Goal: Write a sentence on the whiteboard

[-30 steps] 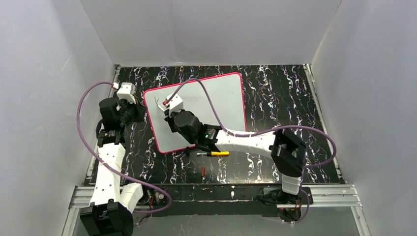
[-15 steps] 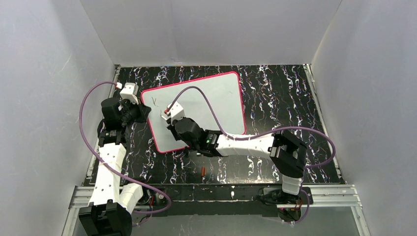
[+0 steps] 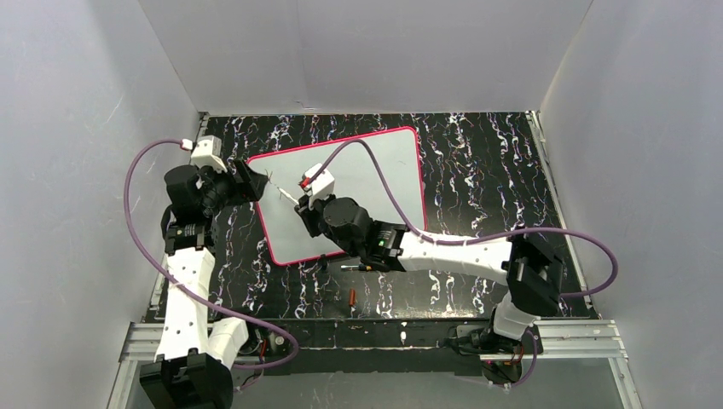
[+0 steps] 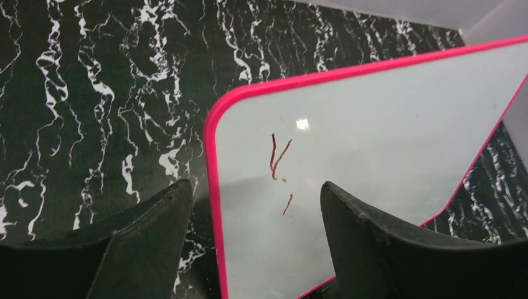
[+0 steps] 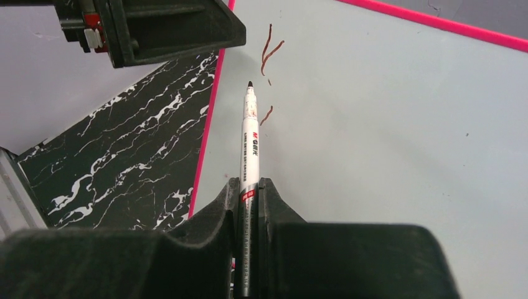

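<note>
The large white whiteboard with a pink rim (image 3: 405, 162) lies tilted on the black marble-patterned desk (image 3: 486, 170), towards its left side. Near the board's left corner is the sentence (image 4: 273, 152), so far only a few thin reddish-brown strokes. The right gripper (image 5: 249, 187) is clamped tight on a white marker pen (image 5: 248, 143), whose dark tip points at those strokes. The left gripper (image 4: 253, 187) stands wide apart, holding nothing, with the board's pink edge running between its fingers.

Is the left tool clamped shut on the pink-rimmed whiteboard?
No, the left tool stands open, its fingers apart on either side of the edge of the pink-rimmed whiteboard.
</note>
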`<state>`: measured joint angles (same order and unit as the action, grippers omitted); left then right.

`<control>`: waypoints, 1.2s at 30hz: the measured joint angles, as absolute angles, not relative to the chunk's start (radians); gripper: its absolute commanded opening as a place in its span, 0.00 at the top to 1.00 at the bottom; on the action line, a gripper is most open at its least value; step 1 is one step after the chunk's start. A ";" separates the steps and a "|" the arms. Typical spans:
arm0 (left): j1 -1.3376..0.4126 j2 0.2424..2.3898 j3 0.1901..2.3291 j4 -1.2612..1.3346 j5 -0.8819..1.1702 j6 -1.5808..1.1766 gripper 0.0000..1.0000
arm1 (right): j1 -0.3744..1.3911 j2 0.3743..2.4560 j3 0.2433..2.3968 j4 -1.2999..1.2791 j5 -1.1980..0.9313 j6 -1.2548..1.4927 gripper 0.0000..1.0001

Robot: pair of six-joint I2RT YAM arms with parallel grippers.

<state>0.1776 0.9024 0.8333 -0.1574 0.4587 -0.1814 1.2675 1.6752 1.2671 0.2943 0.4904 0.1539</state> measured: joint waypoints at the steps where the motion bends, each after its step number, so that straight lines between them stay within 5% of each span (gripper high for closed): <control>1: 0.184 0.908 0.841 -0.146 0.473 -0.194 0.24 | 1.267 1.666 1.262 0.297 0.491 0.154 0.99; 14: 0.299 1.116 0.897 0.009 0.726 -0.310 0.26 | 1.267 1.575 1.175 0.315 0.487 0.153 0.99; 23: 0.299 1.154 0.913 0.074 0.840 -0.345 0.45 | 1.267 1.596 1.200 0.306 0.484 0.131 0.99; 36: 0.302 1.128 0.850 0.121 0.854 -0.348 0.57 | 1.250 1.771 1.348 0.271 0.461 0.101 0.99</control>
